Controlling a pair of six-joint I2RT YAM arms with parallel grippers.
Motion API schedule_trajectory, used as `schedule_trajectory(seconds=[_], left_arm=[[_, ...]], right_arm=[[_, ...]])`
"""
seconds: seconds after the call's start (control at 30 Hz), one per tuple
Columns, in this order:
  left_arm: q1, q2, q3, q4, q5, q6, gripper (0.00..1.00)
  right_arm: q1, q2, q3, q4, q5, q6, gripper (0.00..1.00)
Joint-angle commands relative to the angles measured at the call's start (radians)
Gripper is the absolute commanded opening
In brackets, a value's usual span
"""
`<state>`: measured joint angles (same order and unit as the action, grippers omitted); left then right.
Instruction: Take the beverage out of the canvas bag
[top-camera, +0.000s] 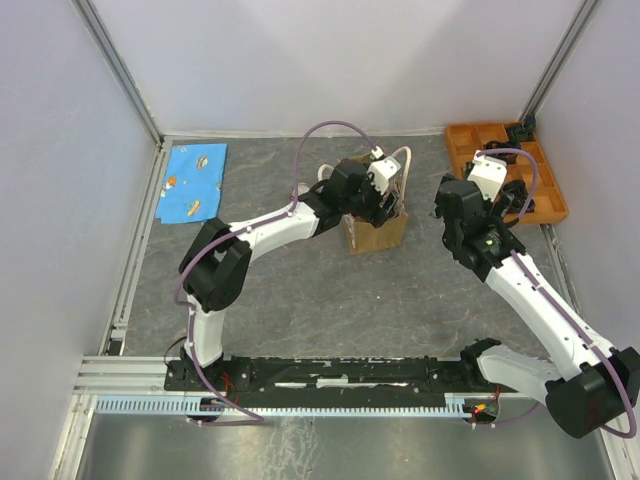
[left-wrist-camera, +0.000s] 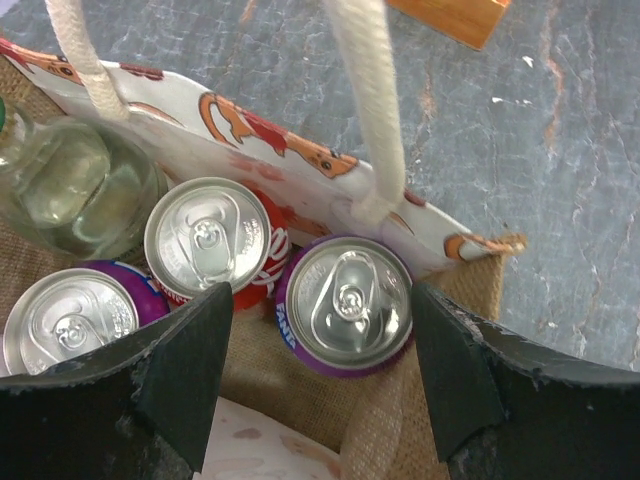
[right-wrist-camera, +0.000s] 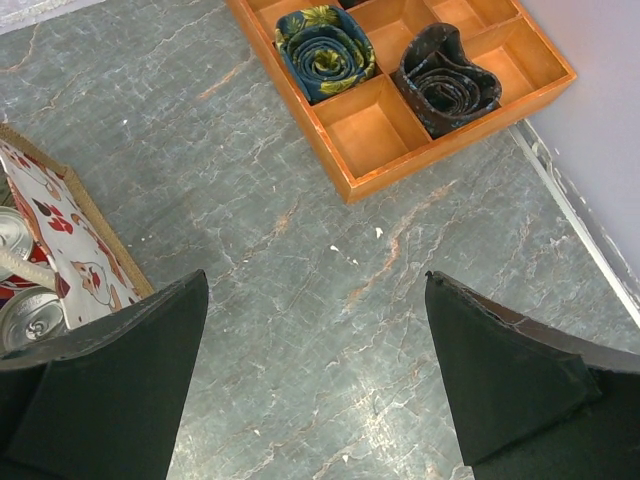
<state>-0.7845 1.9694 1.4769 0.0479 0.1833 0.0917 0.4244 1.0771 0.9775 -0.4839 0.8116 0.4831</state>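
**A:** Where is the canvas bag (top-camera: 375, 232)?

**B:** It stands upright on the table (top-camera: 300, 300), towards the far side and about midway across. Its top is open, and the left arm reaches over it.

**A:** What is inside?

**B:** The left wrist view shows 4 drinks standing upright. A purple can (left-wrist-camera: 345, 305) sits by the printed lining, and a red can (left-wrist-camera: 207, 240) is just beside it. A second purple can (left-wrist-camera: 65, 320) and a glass bottle (left-wrist-camera: 70, 190) of clear liquid are further along. The 2 cream handles (left-wrist-camera: 372, 110) rise from the bag's rim.

**A:** And the left tool (left-wrist-camera: 320, 300)?

**B:** Its jaws are spread wide above the bag's mouth, one finger on each side of the first purple can. Nothing is gripped. One finger looks just beside the can's rim and the other has a clear gap. I cannot tell how high the fingers are above the can.

**A:** What about the right tool (right-wrist-camera: 318, 280)?

**B:** It is also spread wide and carries nothing. It hangs over bare table between the bag and the orange tray (right-wrist-camera: 400, 175).

**A:** Is there anything in that tray?

**B:** A blue-green fabric roll (right-wrist-camera: 325, 40) and a dark roll (right-wrist-camera: 450, 75), each in its own compartment. A blue cloth (top-camera: 193, 182) lies flat at the far left of the table, well apart from the bag
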Motion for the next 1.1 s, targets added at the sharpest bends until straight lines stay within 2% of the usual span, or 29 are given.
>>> schedule_trajectory(seconds=[0.0,0.23,0.4,0.57,0.77,1.07], left_arm=[[-0.033,0.036,0.123,-0.127,-0.087,-0.087,0.78],[-0.055,0.127,0.353,-0.401,-0.247,-0.247,0.78],[-0.065,0.145,0.413,-0.488,-0.298,-0.331,0.78],[-0.098,0.144,0.429,-0.539,-0.408,-0.322,0.77],[-0.1,0.172,0.442,-0.558,-0.38,-0.335,0.77],[-0.1,0.197,0.473,-0.553,-0.329,-0.355,0.88]], right_arm=[[-0.002,0.003,0.021,0.035,-0.008,0.012,0.97],[-0.003,0.003,0.029,0.039,-0.036,-0.008,0.97],[-0.003,-0.016,0.018,0.041,-0.052,-0.008,0.97],[-0.004,-0.04,0.002,0.036,-0.054,0.003,0.97],[-0.004,-0.054,-0.011,0.036,-0.067,0.028,0.97],[-0.003,-0.053,-0.022,0.042,-0.091,0.046,0.97]])
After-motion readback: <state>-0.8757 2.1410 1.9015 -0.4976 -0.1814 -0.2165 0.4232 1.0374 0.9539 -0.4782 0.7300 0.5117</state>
